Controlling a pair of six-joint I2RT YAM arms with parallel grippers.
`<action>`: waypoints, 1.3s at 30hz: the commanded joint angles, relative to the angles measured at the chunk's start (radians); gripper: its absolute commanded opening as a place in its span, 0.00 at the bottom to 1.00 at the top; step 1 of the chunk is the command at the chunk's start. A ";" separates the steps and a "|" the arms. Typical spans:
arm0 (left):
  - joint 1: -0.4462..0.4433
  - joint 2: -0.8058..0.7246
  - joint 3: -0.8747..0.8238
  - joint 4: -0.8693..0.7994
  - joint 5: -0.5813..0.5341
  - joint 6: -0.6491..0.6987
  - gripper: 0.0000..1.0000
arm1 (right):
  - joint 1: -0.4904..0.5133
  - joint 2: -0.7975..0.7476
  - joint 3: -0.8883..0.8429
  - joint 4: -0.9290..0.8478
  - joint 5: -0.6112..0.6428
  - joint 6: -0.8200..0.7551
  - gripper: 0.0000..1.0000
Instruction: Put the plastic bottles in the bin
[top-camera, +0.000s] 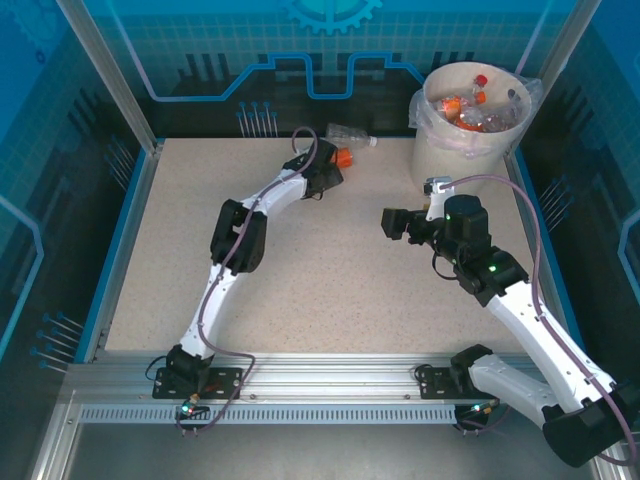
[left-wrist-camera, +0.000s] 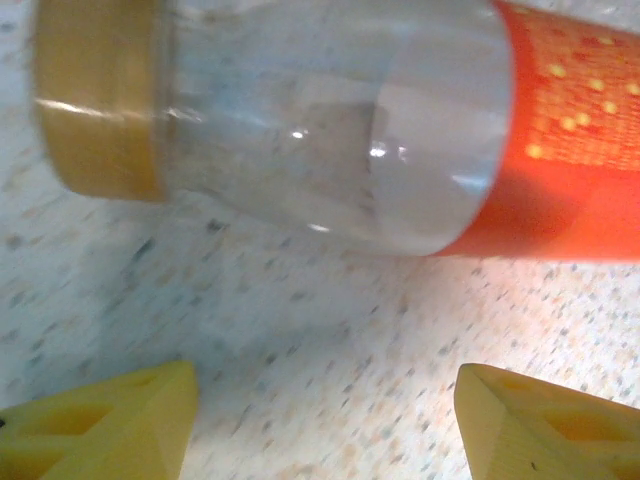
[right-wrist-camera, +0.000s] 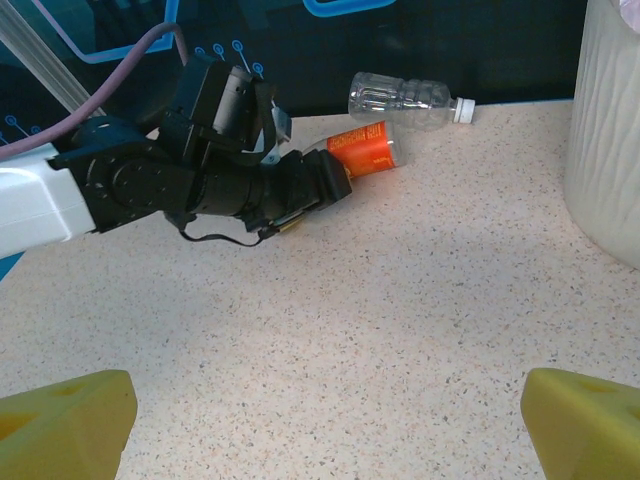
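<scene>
so the orange-label bottle (left-wrist-camera: 400, 130) lies on its side at the far edge of the table (top-camera: 300, 260), with a clear bottle (right-wrist-camera: 400, 97) just behind it. bin (top-camera: 445, 165) is well off to the right, part full. left gripper (left-wrist-camera: 325, 390) is spread, tips short of the bottle and not around it. risk: a nudge rolls the round body toward the back wall, or a pinch on the slick clear shoulder slips. right gripper (right-wrist-camera: 328, 400) is spread, holding nothing.
</scene>
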 joint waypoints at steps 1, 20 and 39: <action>0.009 -0.093 -0.081 0.031 0.016 0.042 0.68 | -0.001 -0.002 0.013 0.001 -0.008 0.026 1.00; 0.007 -0.145 -0.170 0.158 0.135 0.299 0.99 | 0.000 0.054 0.004 0.042 -0.029 0.055 1.00; -0.018 0.141 0.262 -0.221 -0.007 0.097 0.73 | -0.002 0.025 -0.004 0.013 0.013 0.028 1.00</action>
